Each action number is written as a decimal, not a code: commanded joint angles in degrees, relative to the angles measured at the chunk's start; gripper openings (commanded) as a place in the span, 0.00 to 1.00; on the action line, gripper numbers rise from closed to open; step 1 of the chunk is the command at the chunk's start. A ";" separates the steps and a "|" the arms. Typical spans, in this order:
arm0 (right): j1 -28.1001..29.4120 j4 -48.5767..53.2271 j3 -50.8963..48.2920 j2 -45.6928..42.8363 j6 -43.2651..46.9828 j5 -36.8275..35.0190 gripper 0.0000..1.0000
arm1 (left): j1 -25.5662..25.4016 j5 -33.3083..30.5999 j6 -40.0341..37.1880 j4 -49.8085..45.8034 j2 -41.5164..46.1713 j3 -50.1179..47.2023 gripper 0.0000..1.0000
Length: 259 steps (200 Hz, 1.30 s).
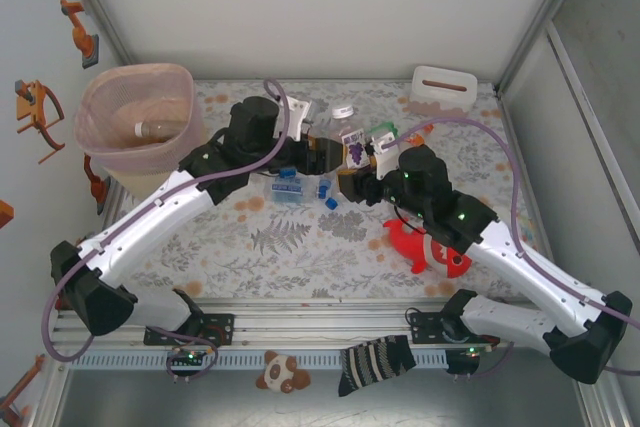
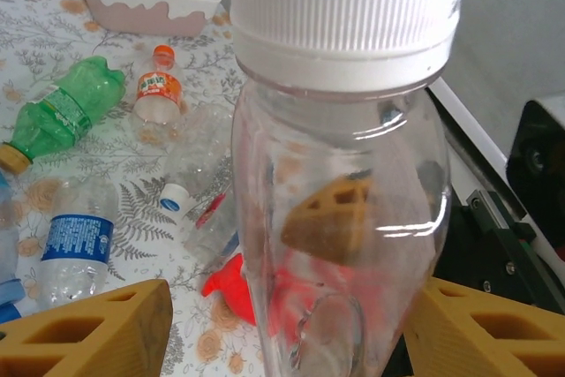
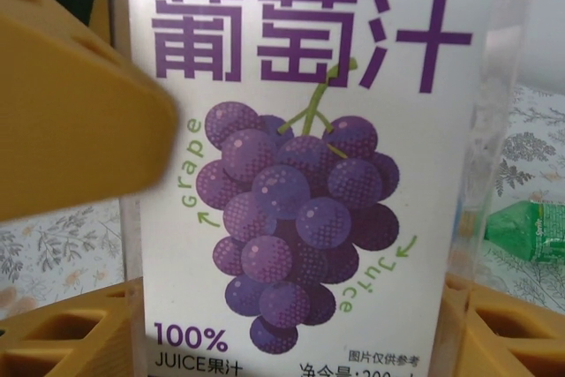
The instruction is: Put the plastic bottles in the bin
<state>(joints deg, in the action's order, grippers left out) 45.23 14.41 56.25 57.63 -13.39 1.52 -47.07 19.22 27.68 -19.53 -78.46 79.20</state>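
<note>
Bright, even light falls from overhead, leaving only short, soft shadows on the table [image 1: 300, 247]. White glare streaks the clear bottle [image 2: 344, 218], and its cap [image 2: 344, 15] is washed almost blank. Up close, the juice bottle [image 3: 309, 174] label reads sharp, while the yellow fingers [image 3: 71, 112] beside it blur.

Pink bin [image 1: 128, 155]; clear bottle [image 2: 353, 130], white cap [image 2: 349, 11]; juice bottle [image 3: 300, 174], purple grapes.
</note>
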 commanded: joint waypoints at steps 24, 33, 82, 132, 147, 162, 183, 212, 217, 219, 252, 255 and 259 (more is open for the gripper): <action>0.03 -3.76 2.02 -0.31 -0.83 0.15 0.42 | -1.92 -0.94 -0.21 0.19 -1.48 1.84 0.68; 0.03 -3.86 1.97 -0.31 -0.98 0.06 0.41 | -2.21 -1.26 -0.05 0.21 -1.90 1.92 0.67; -0.04 -3.85 1.73 -0.85 -1.20 0.09 0.41 | -2.87 -1.28 -0.01 0.61 -3.02 2.51 0.55; -0.04 -2.33 2.04 -1.72 -1.81 -0.39 0.59 | -2.76 -3.12 -0.86 0.35 -2.06 2.72 0.47; 0.01 -1.03 2.45 -2.18 -1.93 0.70 0.76 | -2.56 -3.72 -1.60 -0.69 -1.68 3.31 0.46; -0.04 0.12 2.46 -2.96 -2.28 2.13 0.81 | -1.77 -4.40 -2.29 -1.83 -1.18 4.00 0.46; 0.03 1.29 1.95 -4.42 -2.76 3.87 0.83 | 0.40 -4.79 -2.92 -3.67 -0.16 4.71 0.45; 0.01 2.42 0.80 -6.85 -3.21 3.21 0.83 | 4.96 -3.92 -3.93 -6.49 1.73 5.60 0.43; 0.03 2.65 0.79 -7.11 -3.18 2.89 0.83 | 5.69 -4.03 -4.35 -7.19 2.02 5.77 0.43; -0.04 2.75 0.73 -7.25 -3.21 2.75 0.83 | 6.03 -4.09 -4.51 -7.50 2.17 5.85 0.42; -0.01 3.66 0.33 -8.63 -3.20 0.79 0.84 | 10.49 -3.80 -7.06 -11.54 4.16 7.07 0.41; 0.03 3.81 0.34 -8.61 -3.18 0.69 0.83 | 10.92 -4.03 -7.44 -12.16 4.34 7.34 0.41; 0.02 3.94 0.35 -8.73 -3.16 0.48 0.84 | 11.59 -4.43 -7.94 -13.19 4.58 7.83 0.41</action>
<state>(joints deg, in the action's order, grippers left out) 45.23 17.23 56.40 49.89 -16.08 3.57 -37.95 15.11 23.92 -27.92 -76.77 83.83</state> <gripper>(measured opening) 0.835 0.415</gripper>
